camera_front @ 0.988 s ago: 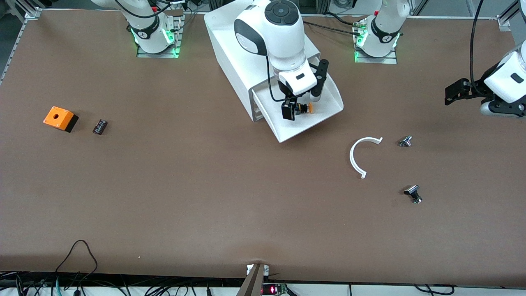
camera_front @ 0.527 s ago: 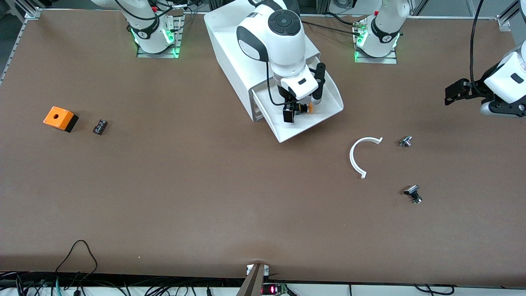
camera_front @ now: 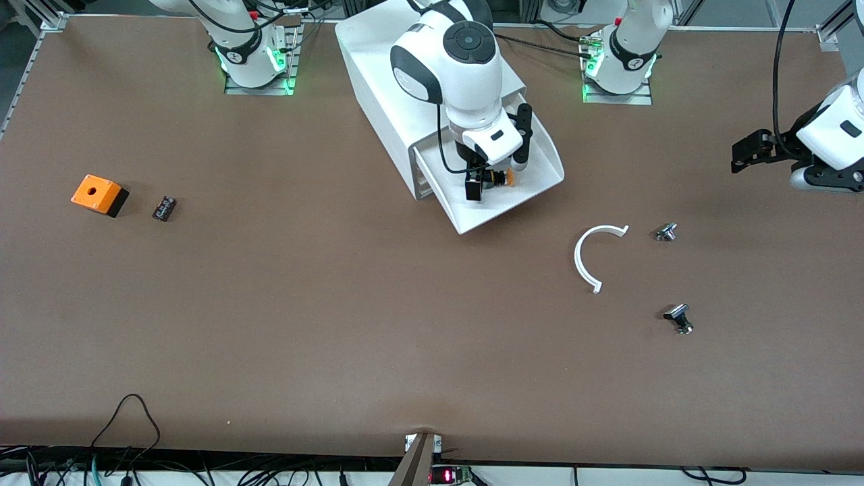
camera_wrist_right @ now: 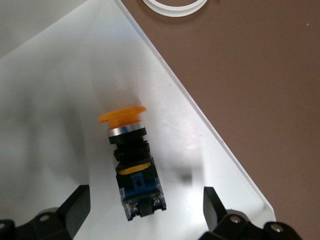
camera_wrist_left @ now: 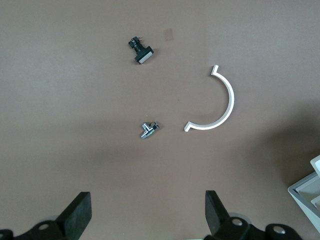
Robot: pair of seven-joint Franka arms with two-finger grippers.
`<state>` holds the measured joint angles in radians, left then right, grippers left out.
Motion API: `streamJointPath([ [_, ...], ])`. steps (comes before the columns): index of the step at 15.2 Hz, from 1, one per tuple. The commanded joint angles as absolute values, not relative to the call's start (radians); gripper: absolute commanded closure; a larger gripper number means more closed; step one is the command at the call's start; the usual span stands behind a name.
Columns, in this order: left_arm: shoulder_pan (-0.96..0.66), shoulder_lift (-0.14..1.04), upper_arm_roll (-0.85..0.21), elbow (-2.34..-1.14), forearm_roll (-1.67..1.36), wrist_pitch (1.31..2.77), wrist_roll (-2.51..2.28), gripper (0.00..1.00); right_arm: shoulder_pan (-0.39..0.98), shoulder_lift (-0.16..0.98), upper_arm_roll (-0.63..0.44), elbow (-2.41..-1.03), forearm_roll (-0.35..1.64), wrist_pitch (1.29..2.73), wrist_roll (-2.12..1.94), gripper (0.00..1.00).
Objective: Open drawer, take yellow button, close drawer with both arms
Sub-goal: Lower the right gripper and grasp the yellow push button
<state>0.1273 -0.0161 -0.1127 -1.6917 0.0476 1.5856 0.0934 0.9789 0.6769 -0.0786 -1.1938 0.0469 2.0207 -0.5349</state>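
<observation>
The top drawer (camera_front: 533, 181) stands pulled out of the white cabinet (camera_front: 378, 74), toward the front camera. The button (camera_front: 501, 177) lies on its side on the drawer's floor. Its orange cap points toward the left arm's end. My right gripper (camera_front: 480, 179) is down in the drawer and open. In the right wrist view the gripper (camera_wrist_right: 145, 212) has one finger on each side of the blue rear end of the button (camera_wrist_right: 131, 155), and neither touches it. The drawer's white floor (camera_wrist_right: 50, 100) fills the left and lower part of that view. My left gripper (camera_front: 740, 152) waits open and empty over the table at the left arm's end (camera_wrist_left: 148, 220).
A white half ring (camera_front: 588, 260) and two small metal parts (camera_front: 666, 231) (camera_front: 678, 317) lie on the table nearer the front camera than the drawer. An orange cube with a hole (camera_front: 99, 194) and a small black block (camera_front: 164, 208) lie toward the right arm's end.
My right hand has sunk a little lower into the drawer, so its fingers now stand around the button's rear end. The button and the left arm have not moved.
</observation>
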Motion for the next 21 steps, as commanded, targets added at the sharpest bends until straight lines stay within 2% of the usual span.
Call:
streamJointPath([
  [1,0.13,-0.005,-0.11,-1.664,0.037,1.563,0.089,0.0,0.991,0.675,-0.078,-1.198,0.019,2.019,-0.554,0.05],
  [9,0.13,-0.005,-0.113,-1.646,0.026,1.56,0.089,0.0,1.003,0.683,-0.08,-1.203,-0.003,2.029,-0.572,0.47],
  [12,0.13,-0.005,-0.112,-1.646,0.022,1.56,0.089,0.0,1.003,0.683,-0.08,-1.203,-0.014,2.028,-0.572,0.59],
  [18,0.133,-0.003,-0.11,-1.646,0.02,1.555,0.091,0.0,1.005,0.678,-0.08,-1.2,-0.009,2.029,-0.558,0.75],
  [21,0.14,0.008,-0.11,-1.641,0.02,1.554,0.098,0.0,1.012,0.664,-0.083,-1.198,-0.009,2.028,-0.552,0.77],
])
